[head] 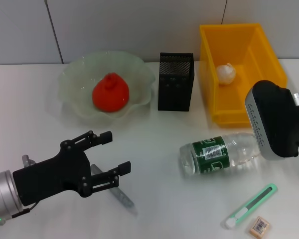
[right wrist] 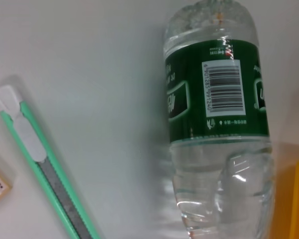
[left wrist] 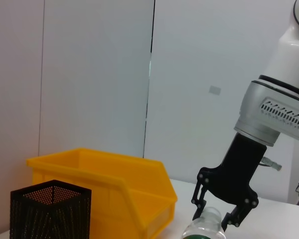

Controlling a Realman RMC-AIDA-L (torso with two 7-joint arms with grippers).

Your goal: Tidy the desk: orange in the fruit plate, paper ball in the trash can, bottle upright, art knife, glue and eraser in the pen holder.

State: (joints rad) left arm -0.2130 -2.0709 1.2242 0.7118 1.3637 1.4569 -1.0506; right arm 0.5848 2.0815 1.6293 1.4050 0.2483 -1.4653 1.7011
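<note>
The right gripper point(left wrist: 214, 211) straddles the lying bottle point(head: 219, 154), fingers closed and gripping it. Next, I reckon, it must tip it upright. The left gripper point(head: 112, 154) hovers unclenched, empty.

Desk seen mid-tidying
The orange point(head: 110, 92) is held in the fruit plate point(head: 74, 74); the bottle point(head: 217, 153) is laid flat beside the trash can point(head: 212, 97)

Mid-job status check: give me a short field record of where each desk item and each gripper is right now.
orange: red-orange wrinkled fruit in pale-green scalloped glass plate
paper ball: white crumpled ball in yellow plastic bin
bottle: clear, green-labelled bottle lying on its side
art knife: mint-green knife on desk
eraser: tan block beside knife
pen holder: black mesh cup, upright
left gripper: jaws open, near desk
right gripper: jaws closed around bottle
</note>
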